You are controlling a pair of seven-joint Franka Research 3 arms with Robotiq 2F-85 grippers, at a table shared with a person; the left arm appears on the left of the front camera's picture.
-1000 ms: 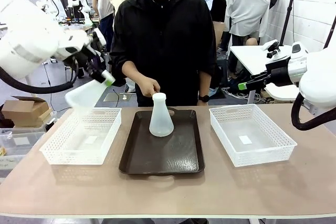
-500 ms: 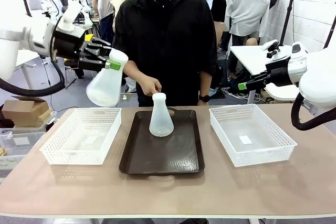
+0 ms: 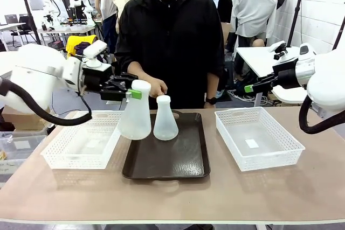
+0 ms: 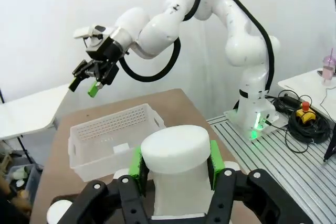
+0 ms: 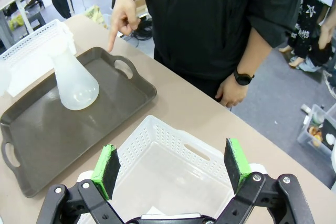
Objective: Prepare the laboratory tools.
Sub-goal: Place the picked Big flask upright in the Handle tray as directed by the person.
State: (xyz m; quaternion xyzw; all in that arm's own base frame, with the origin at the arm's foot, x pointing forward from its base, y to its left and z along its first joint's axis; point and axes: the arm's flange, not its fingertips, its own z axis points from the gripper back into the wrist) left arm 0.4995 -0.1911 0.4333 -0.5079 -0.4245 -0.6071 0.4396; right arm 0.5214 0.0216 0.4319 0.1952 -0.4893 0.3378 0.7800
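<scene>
Currently the left gripper is clamped on the neck of one flask, green pads on either side just below the rim. That held flask hangs upright over the left edge of the dark tray, beside the second flask; can't tell whether its base touches the tray or sits just above it. Second flask stands upright on the far half of the tray, near the back handle cutout. From the left wrist camera the gripped neck sits squarely between the pads, flat rim on top.

Right gripper is off to the right, raised above the table behind the right basket, jaws spread wide, nothing in them. From its own wrist camera the green fingertips stand well apart over that basket, with the tray and the standing flask beyond.

Left basket sits left of the tray, touching or nearly touching it. Person stands at the far side; one hand is behind the flasks, and in the right wrist view that hand points an index finger down toward the tray's back edge. Other hand is at the table's far edge with a watch on the wrist.
</scene>
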